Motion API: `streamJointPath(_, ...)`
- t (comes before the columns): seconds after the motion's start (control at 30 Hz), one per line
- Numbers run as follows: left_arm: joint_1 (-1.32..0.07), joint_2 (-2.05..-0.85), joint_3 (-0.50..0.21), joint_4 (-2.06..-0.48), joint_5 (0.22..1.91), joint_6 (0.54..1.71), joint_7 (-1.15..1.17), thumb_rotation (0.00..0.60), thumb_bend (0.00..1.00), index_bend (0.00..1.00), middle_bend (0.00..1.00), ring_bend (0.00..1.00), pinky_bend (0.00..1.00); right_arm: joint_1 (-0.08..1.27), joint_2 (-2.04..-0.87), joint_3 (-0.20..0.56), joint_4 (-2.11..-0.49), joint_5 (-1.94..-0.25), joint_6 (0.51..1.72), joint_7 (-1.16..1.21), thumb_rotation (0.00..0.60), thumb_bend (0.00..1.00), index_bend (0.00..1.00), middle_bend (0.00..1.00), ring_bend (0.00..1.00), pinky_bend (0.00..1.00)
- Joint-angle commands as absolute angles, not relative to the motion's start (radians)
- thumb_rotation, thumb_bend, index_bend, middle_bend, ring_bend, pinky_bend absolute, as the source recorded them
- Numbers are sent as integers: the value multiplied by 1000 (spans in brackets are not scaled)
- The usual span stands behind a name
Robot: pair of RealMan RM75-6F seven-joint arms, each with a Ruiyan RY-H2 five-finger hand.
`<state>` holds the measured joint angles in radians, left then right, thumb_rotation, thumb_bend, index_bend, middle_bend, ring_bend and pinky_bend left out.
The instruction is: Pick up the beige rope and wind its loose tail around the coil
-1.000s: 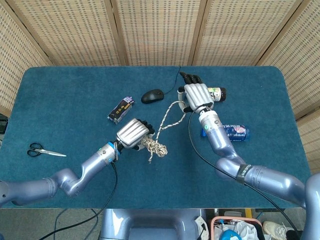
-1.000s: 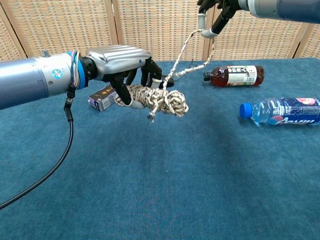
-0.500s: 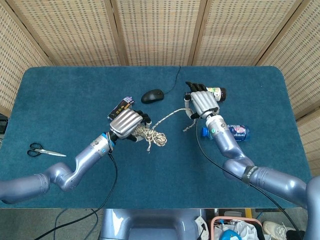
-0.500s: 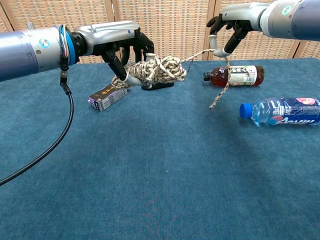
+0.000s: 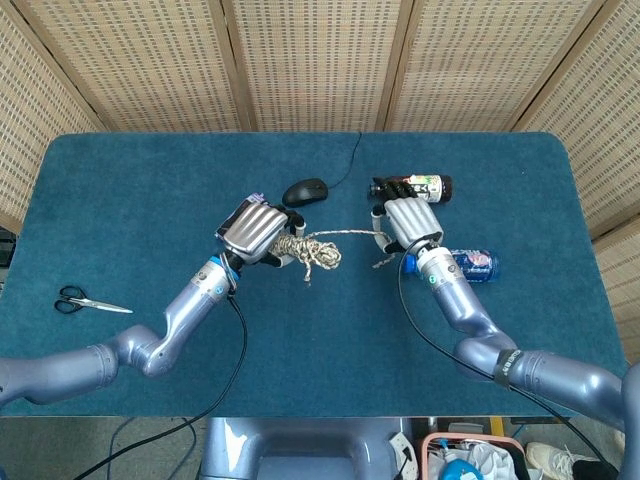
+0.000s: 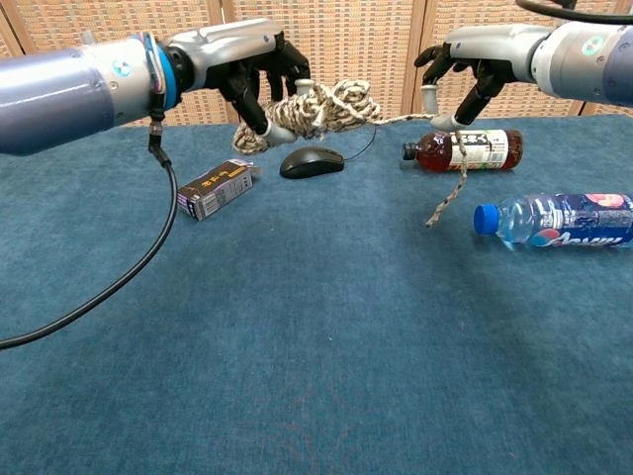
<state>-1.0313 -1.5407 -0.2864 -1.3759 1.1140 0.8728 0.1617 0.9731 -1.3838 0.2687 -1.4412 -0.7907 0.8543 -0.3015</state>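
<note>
- Scissors (image 5: 88,301) lie near the left edge of the blue table (image 5: 140,190).
- Left hand (image 5: 254,233) is raised above the table, fingers clamped around one end of the rope coil (image 6: 321,109).
- A small box (image 6: 215,188) lies on the table below that hand, with a black mouse (image 6: 312,161) just beside it.
- The rope tail (image 6: 406,118) runs taut from the coil across to the right hand (image 6: 475,65), which pinches it; the free end (image 6: 447,197) dangles down in front of the dark bottle (image 6: 465,148).
- A water bottle (image 6: 559,220) lies on its side nearer the right edge.
</note>
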Motion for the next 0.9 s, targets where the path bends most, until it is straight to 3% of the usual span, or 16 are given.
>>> streamJointPath(0.03, -1065, -1565, -329, -1394, 1018, 890, 261, 600, 422, 650, 517, 449, 576, 952, -1374, 274, -1477, -771, 885, -297, 600, 523, 687, 0, 0, 26)
streamJointPath(0.9, -1160, -1619, -390, -1368, 703, 940, 489, 600, 421, 650, 517, 450, 577, 848, -1285, 230, -1729, -872, 965, -275, 600, 523, 687, 0, 0, 29)
